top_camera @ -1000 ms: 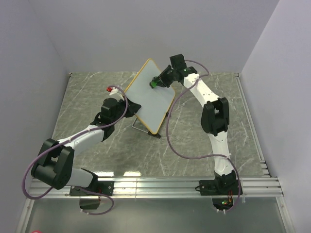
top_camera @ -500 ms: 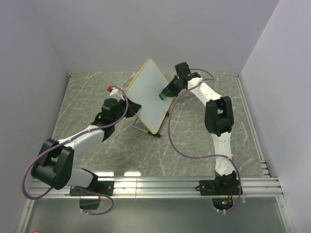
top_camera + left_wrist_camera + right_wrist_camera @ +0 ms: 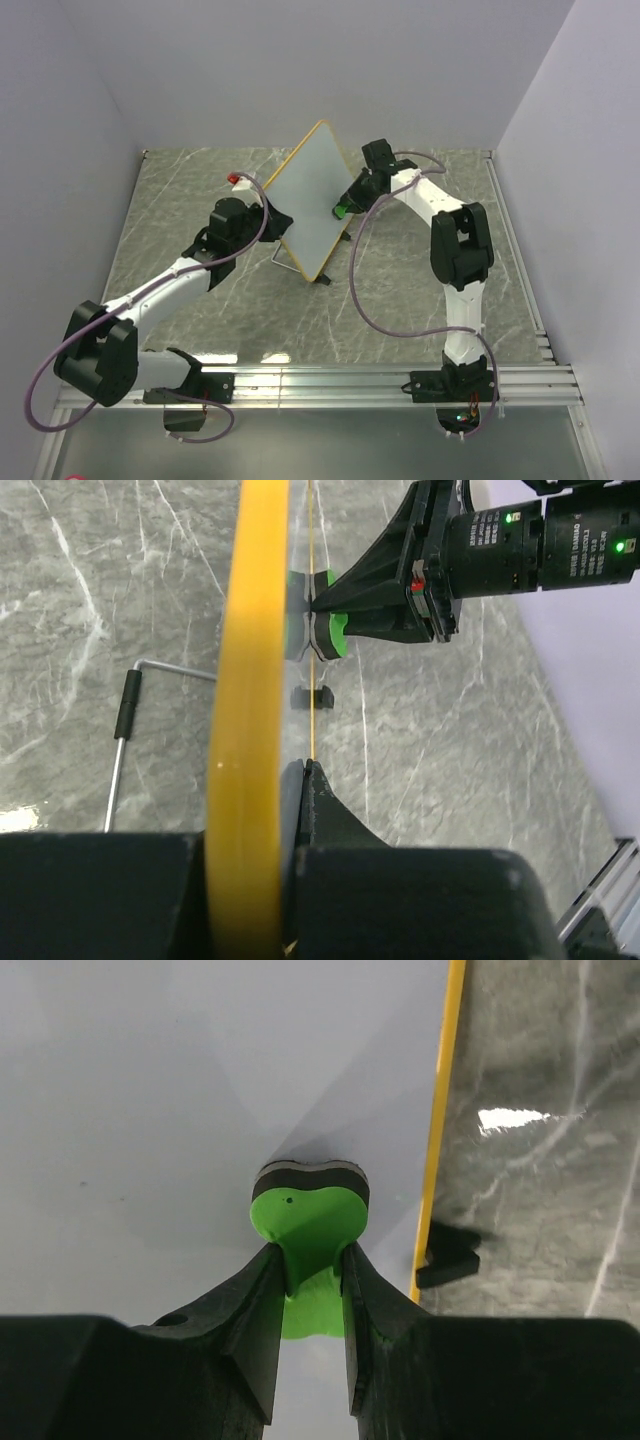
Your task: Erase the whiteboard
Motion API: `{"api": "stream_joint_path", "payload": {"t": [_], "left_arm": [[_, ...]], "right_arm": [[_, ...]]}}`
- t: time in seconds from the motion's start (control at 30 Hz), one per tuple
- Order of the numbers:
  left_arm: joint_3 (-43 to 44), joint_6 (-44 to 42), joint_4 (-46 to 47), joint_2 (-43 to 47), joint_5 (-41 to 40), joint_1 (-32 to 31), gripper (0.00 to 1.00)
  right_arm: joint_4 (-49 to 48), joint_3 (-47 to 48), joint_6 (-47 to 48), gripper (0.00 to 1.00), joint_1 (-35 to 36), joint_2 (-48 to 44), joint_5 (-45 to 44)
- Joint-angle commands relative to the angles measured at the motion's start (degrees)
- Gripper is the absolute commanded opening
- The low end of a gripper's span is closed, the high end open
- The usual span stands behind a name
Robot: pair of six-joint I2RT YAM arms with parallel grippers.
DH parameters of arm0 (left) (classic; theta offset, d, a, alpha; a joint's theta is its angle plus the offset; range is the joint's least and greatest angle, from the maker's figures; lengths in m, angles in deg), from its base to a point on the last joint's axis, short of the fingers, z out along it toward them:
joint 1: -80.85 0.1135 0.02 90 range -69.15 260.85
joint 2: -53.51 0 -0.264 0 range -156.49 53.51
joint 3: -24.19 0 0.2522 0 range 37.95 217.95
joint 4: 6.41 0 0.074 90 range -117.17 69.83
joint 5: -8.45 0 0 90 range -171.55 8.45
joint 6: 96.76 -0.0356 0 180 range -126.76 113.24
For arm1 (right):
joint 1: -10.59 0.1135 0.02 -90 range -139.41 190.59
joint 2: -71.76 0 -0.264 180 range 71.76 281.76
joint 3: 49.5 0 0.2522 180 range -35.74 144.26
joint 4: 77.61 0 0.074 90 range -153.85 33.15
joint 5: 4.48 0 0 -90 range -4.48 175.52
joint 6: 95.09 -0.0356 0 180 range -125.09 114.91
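Orange-framed, the whiteboard (image 3: 312,205) is held tilted over the desk's (image 3: 400,300) middle, left jaws clamped tight on its frame to brace it. The right jaws pinch the green eraser (image 3: 308,1222), pad pressed against the white face for wiping.

The right gripper (image 3: 348,203) has dragged the eraser (image 3: 341,211) across the board (image 3: 305,200), from its far middle toward its right edge. The left gripper (image 3: 272,220) has tipped the board steeper.

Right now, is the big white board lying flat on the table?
No, the left tool grips the orange-framed white square board by its edge, tilted steeply upward.
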Motion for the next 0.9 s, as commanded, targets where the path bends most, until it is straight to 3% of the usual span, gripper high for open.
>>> {"api": "stream_joint_path", "payload": {"t": [0.0,0.43,0.67,0.7,0.73,0.77,0.8,0.87], "left_arm": [[0.4,-7.3,-16.0,0.6,12.2,-3.6,0.0],[-8.5,-0.4,-13.5,9.6,9.6,-3.9,0.0],[-11.2,1.4,-13.9,10.3,3.8,-4.1,0.0],[-11.5,1.8,-14.0,10.5,3.1,-4.0,0.0],[-11.8,1.9,-14.0,11.0,2.5,-4.2,0.0],[-12.4,2.1,-14.1,11.1,1.0,-4.2,0.0],[-12.8,2.7,-14.1,11.8,0.3,-4.2,0.0],[-14.3,3.0,-14.0,12.9,-1.9,-4.4,0.0]], "right_arm": [[-1.1,-4.6,0.3,0.0,2.7,-4.3,1.1],[-8.6,-25.5,0.3,0.0,-5.0,-19.3,-1.9],[0.3,-26.1,5.0,0.0,-8.6,-23.6,-12.1],[1.5,-25.6,5.4,0.06,-8.9,-23.3,-13.1],[2.0,-25.8,6.1,0.19,-9.1,-23.2,-13.3],[1.1,-26.5,7.0,0.57,-9.5,-23.4,-12.6],[0.7,-27.9,7.2,0.71,-9.8,-23.9,-12.4],[-0.7,-29.4,7.3,0.84,-10.4,-24.5,-12.1]]}}
